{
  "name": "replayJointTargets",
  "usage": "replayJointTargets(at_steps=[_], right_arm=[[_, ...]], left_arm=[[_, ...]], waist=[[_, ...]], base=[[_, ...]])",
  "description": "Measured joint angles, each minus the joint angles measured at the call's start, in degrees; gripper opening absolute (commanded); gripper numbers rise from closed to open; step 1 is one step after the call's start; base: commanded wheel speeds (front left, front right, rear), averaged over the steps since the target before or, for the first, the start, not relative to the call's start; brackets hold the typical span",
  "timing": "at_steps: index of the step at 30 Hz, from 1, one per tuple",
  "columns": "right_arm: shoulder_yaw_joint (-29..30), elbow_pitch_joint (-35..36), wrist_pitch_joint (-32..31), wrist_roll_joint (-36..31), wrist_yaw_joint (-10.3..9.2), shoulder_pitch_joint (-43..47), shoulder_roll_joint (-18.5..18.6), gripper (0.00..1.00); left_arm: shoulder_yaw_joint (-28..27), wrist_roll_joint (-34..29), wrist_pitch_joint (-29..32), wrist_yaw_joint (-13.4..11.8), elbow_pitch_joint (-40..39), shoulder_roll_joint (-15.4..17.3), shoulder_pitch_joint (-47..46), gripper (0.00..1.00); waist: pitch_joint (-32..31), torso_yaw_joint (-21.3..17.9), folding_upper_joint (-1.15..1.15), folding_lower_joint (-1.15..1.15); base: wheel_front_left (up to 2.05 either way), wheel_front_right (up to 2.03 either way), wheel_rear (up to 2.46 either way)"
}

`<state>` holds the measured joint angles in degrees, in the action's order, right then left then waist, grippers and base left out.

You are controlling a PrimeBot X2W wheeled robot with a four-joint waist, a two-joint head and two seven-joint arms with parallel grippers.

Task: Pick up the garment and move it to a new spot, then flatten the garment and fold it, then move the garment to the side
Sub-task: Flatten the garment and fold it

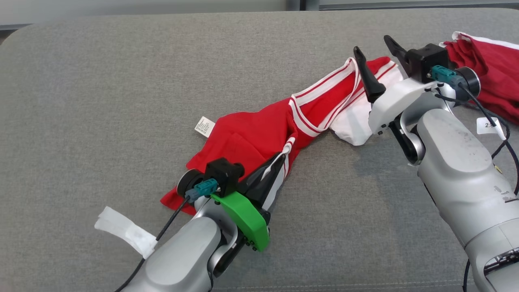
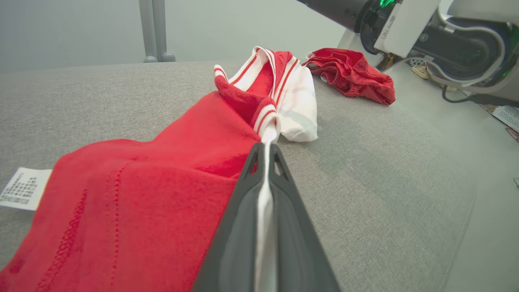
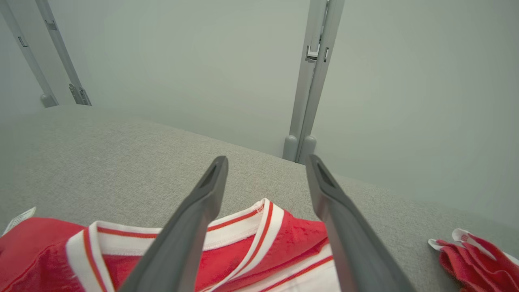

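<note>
Grey padded surface (image 1: 121,81) ran back to a pale wall (image 3: 182,61) and metal posts (image 3: 312,81). On it, the left gripper (image 1: 279,160) pinched the garment (image 1: 243,138) by its white trim, probably to pull it flat. The right gripper (image 1: 372,44) hovered spread, the striped collar beneath its fingers. Another red cloth (image 1: 490,69) lay beyond them.

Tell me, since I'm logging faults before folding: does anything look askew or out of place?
The garment lies bunched and twisted diagonally on the grey surface, its care label sticking out. The left gripper pinches its white trim; the right gripper hovers open over the striped band.
</note>
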<state>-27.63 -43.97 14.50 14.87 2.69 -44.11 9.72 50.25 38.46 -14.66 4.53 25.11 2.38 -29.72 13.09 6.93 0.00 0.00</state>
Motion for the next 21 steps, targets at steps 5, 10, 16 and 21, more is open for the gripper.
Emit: replayJointTargets(at_steps=[5,10,16,21], right_arm=[[3.90,-0.44,0.01,3.59,-1.07,0.03,-0.52,1.00],[6.44,-1.13,0.01,11.67,2.48,4.04,-4.55,1.00],[7.59,-1.43,-0.23,18.83,4.35,11.61,-5.61,1.00],[8.54,0.46,-0.21,21.08,4.36,15.04,-4.67,1.00]], left_arm=[[2.19,-0.16,0.00,0.53,0.29,0.01,0.49,0.00],[5.82,0.87,0.00,1.04,0.73,0.14,2.39,0.17],[7.97,3.36,0.00,1.27,0.64,0.21,2.78,1.00],[5.72,4.34,0.00,1.27,-1.48,0.25,2.68,1.00]], waist=[[0.27,-2.69,0.00,0.00],[0.66,-5.52,0.00,0.00],[1.12,-7.98,0.00,0.00],[1.10,-7.63,0.00,0.00]], base=[[0.00,0.00,0.00],[0.00,0.00,0.00],[0.00,0.00,0.00],[0.00,0.00,0.00]])
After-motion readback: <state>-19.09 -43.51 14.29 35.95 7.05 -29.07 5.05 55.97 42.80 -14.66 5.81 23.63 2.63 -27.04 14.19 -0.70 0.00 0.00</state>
